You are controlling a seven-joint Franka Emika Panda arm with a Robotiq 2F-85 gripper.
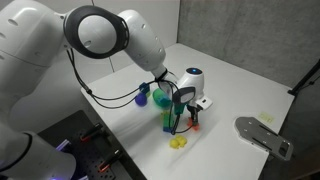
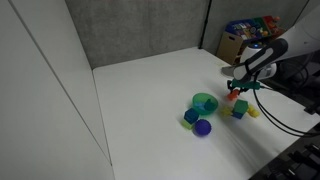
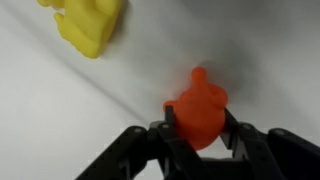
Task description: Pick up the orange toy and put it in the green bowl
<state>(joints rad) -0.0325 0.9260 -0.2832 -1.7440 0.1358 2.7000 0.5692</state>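
The orange toy sits between my gripper's two black fingers, which press on both of its sides. It is at or just above the white table; I cannot tell which. In both exterior views the gripper points down over the orange toy. The green bowl stands on the table a short way from the gripper. It also shows in an exterior view, partly behind the arm.
A yellow toy lies close to the gripper. A green-and-yellow block, a dark blue block and a purple ball lie round the bowl. A grey metal plate lies at the table edge.
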